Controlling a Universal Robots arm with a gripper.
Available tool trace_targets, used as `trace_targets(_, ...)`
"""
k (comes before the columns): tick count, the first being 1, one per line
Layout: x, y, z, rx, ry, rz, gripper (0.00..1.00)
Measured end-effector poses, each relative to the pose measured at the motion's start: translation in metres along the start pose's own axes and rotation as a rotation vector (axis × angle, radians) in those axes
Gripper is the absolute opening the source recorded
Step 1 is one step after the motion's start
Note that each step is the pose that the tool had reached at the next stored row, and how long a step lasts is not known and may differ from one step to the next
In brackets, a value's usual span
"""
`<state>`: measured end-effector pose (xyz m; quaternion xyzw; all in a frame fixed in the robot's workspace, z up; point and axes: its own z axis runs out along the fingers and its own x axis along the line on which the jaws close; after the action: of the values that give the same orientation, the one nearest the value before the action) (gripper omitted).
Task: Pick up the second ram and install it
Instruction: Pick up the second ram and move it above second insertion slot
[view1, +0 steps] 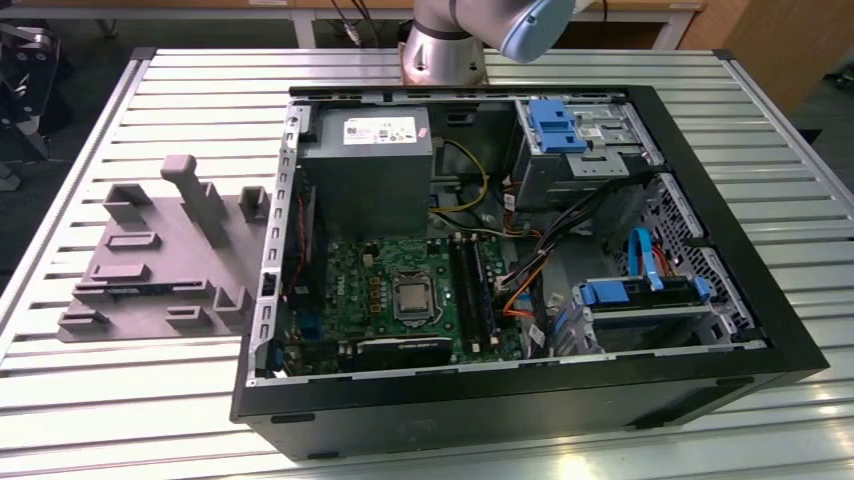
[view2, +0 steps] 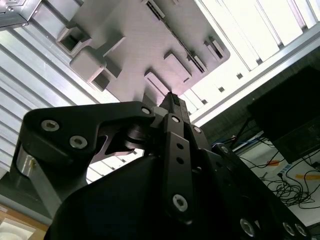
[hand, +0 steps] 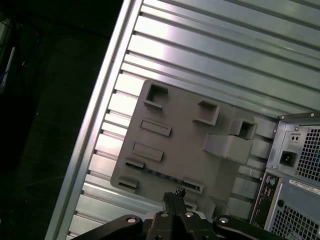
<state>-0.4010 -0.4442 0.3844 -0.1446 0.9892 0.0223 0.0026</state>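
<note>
From where I sit, the fingers (hand: 169, 199) look pressed together with nothing clamped between them. They hang over the grey holder tray (hand: 180, 135) that lies flat on the slatted bench (hand: 225, 60). In the first wrist view, the second ram (hand: 160, 174) looks to be the thin dark strip standing on edge in the long slot along the tray's edge. It sits just ahead of the fingertips and is not touching them as far as I can tell. In the second wrist view, the closed fingers (view2: 177, 130) point at the same tray (view2: 135, 50), and their tips stop short of the slot. In the exterior view, the tray (view1: 147, 260) lies on the bench (view1: 134, 400) just beside the open computer case (view1: 534, 400), on the exterior view's left. The arm (view1: 447, 45) rises out of the picture behind the case. Inside the case I see the green motherboard (view1: 354, 285) with its long black memory slots (view1: 470, 285) beside the processor socket. I cannot tell whether any stick sits in them.
</note>
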Motion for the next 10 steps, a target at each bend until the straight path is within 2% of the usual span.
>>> trace_targets(5, 0.0, 0.0, 0.0, 0.0, 0.0001, -0.002, 0.11)
trace_targets(10, 0.0001, -0.0001, 0.0, -0.0004, 0.0016, -0.037, 0.11)
